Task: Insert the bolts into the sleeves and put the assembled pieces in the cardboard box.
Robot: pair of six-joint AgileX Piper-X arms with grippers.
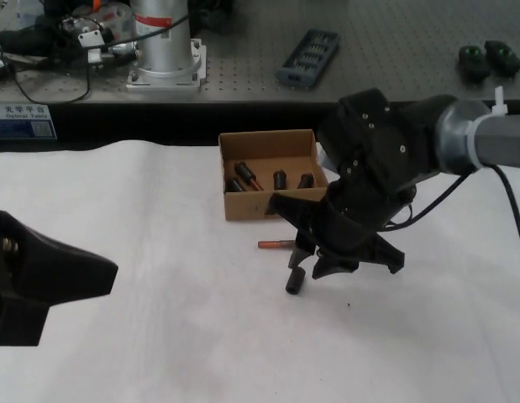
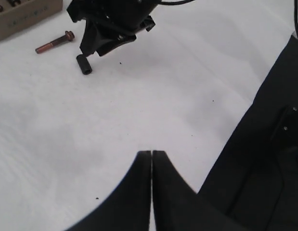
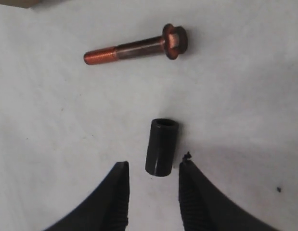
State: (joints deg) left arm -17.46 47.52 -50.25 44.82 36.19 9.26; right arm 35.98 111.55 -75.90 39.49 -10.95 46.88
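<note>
Nearest the camera, the left pincer point(image 2: 151, 156) hangs above the white cloth point(image 1: 159, 336) covering the tabletop. Its fingers are pressed together and hold nothing. It is well apart from the work pieces.

Farther in, the right pincer point(image 3: 153, 166) is lowered to the cloth with its fingers spread. The black sleeve point(image 3: 161, 147) sits just outside the fingertips. No grip is evident. The sleeve rests on the cloth, near the cardboard box point(image 1: 260, 206).

Just beyond the sleeve, the copper-coloured bolt point(image 3: 136, 48) lies flat on the cloth. It is apart from the sleeve and not inserted, and nothing lies between the two.

Next is the box, which is open-topped and contains several dark pieces point(image 1: 279, 179), some with copper ends. In the high view the right arm's body overlaps the box's near right corner and hides part of its wall. A black cable point(image 1: 449, 195) trails from that arm.

Beyond the cloth, a dark perforated bench carries a metal column base point(image 1: 163, 50), a grey slotted tray point(image 1: 308, 57), two black-and-green items point(image 1: 491, 59) and loose wiring point(image 1: 41, 42).
</note>
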